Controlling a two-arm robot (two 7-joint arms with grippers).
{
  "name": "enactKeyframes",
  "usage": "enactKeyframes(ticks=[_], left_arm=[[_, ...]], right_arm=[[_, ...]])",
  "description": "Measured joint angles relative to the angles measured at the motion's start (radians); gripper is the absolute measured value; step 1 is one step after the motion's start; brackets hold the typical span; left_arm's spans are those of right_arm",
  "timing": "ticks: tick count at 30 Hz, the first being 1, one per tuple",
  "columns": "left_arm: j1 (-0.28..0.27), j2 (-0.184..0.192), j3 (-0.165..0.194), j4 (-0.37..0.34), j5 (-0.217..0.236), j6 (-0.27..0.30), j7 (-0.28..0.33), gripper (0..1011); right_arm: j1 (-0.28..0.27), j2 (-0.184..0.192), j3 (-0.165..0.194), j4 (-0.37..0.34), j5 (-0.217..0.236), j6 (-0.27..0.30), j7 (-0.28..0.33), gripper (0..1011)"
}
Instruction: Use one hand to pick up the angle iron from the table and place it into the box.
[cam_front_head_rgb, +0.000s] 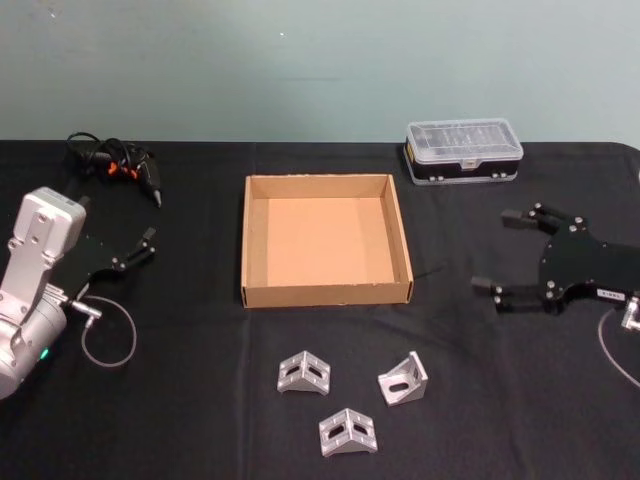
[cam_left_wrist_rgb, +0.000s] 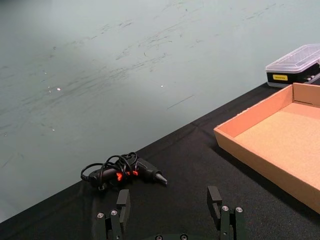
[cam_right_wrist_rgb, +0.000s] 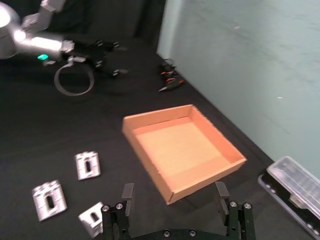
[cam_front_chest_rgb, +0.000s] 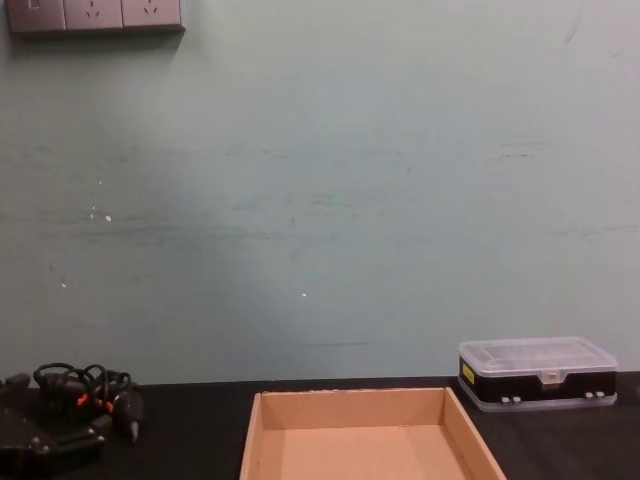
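The left end effector and right end effector sit wide open, empty. An angle iron looks rigid, slick, weighty; pinch its flat flanks.

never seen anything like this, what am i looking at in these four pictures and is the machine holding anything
It is a robot with two arms, each ending in a black hand. One picture looks down from its head, one looks across from its chest, and two come from its wrists. On the black table lie three metal angle irons, an empty cardboard box, a clear-lidded plastic case and a corded black tool. The left hand and the right hand are open, one at each side, holding nothing.
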Motion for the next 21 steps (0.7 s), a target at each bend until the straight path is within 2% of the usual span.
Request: enactKeyframes(ticks=[6,9,15,21], left_arm=[[0.000,0.000,0.000,0.000,0.000,0.000,0.000,1011],[0.000,0.000,0.000,0.000,0.000,0.000,0.000,1011],[0.000,0.000,0.000,0.000,0.000,0.000,0.000,1011],[0.000,0.000,0.000,0.000,0.000,0.000,0.000,1011]], right_arm=[[0.062,0.034,-0.056,0.003,-0.036,0.018,0.100,1004],[0.107,0.048,-0.098,0.009,-0.063,0.030,0.157,1004],[0.177,0.054,-0.166,0.018,-0.111,0.046,0.230,1004],[0.257,0.044,-0.252,0.040,-0.186,0.068,0.298,1004]])
